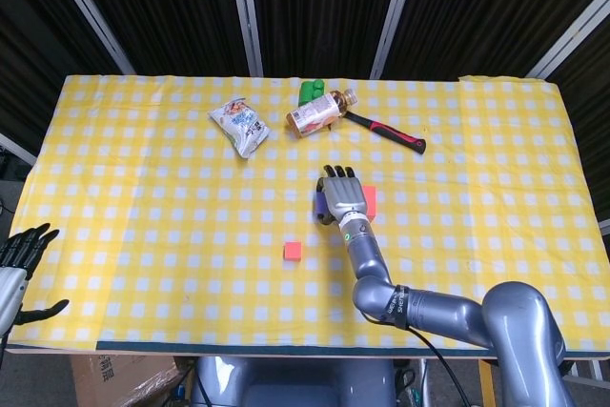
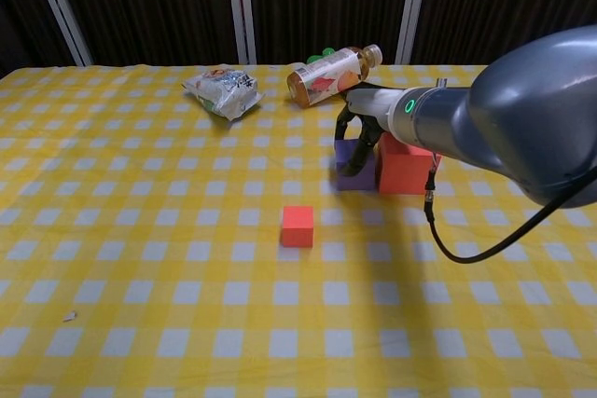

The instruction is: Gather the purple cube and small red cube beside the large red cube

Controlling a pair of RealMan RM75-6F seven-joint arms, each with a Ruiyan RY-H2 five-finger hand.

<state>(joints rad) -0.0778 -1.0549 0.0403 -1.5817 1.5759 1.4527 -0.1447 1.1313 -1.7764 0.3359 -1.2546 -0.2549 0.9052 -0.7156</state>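
Our right hand (image 2: 359, 132) is clamped on the purple cube (image 2: 354, 167), fingers draped over its top and front, with the cube on the bench (image 1: 143, 188) right against the large red cube (image 2: 404, 163) just to the hand's right. The small red cube (image 2: 298, 226) sits apart, nearer to us and to the hand's left. Our left hand (image 1: 24, 259) hangs off the bench edge, fingers apart, holding nothing. If we let go carelessly, a finger could drag the purple cube away or knock the large red cube askew.
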